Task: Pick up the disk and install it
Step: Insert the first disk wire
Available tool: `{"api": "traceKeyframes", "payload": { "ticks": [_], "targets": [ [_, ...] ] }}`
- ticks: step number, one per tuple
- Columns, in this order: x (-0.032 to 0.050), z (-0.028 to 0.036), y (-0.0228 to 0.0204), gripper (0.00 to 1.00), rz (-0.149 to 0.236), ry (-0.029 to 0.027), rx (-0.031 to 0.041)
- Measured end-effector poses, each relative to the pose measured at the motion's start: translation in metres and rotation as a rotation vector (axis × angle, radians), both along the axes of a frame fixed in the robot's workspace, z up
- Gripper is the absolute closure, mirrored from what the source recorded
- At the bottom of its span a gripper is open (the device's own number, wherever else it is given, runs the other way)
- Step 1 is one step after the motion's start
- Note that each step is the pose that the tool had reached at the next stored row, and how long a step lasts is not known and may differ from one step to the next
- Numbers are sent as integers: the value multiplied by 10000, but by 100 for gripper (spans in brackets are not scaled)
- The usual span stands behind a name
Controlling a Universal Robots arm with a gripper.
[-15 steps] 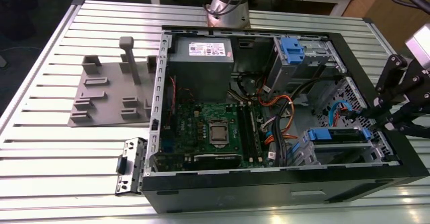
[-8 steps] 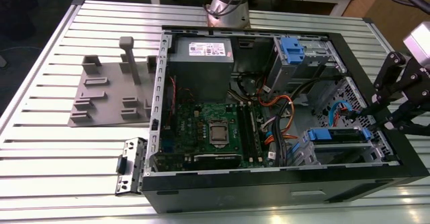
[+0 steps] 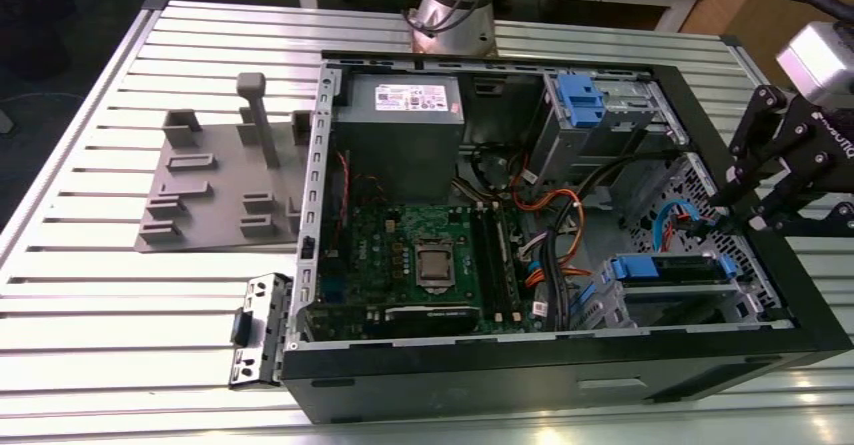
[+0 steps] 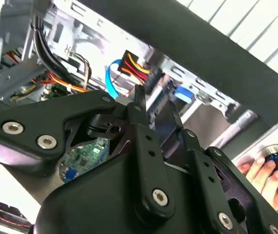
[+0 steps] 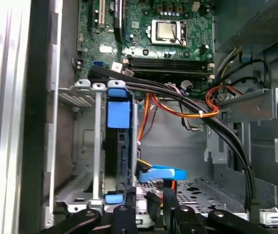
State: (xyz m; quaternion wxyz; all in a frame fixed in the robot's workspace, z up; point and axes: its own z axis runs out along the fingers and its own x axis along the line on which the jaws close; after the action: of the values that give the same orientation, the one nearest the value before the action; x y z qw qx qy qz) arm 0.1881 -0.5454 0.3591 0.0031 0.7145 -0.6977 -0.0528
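The black pincer (image 3: 747, 215) hovers at the open computer case's (image 3: 747, 337) right edge in the exterior view, fingers slightly apart and empty. The disk (image 3: 674, 270), in its blue bracket, sits slotted in the near-right bay inside the open case.

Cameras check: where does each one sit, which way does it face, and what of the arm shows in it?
Exterior view: off the arm, above, looking down into the open computer case; gripper at its right.
First wrist view: on the arm, facing the motherboard and disk.
Second wrist view: behind the gripper; a hand.
Shared: orange cables.
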Motion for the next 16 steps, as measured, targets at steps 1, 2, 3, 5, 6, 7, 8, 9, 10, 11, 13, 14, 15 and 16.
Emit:
{"api": "traceKeyframes", "payload": {
  "ticks": [1,2,3,5,6,7,8,9,10,11,13,14,15,16],
  "targets": [
    [11,-13,19,64,0,-1,-27],
    [22,-27,37,64,0,-1,-60],
    [31,-41,51,64,0,0,-95],
    [49,-65,74,64,0,0,-167],
    [56,-74,79,64,0,1,-199],
    [63,-80,80,64,1,0,-229],
    [69,-85,81,64,4,1,-265],
    [93,-114,81,64,9,0,-425],
    [93,-118,81,64,10,0,-426],
    [94,-118,81,64,10,0,-428],
    [94,-118,82,64,11,0,-429],
    [94,-119,81,64,11,0,-428],
    [94,-119,82,64,11,0,-427],
    [94,-119,82,64,11,0,-427]
  ]
}}
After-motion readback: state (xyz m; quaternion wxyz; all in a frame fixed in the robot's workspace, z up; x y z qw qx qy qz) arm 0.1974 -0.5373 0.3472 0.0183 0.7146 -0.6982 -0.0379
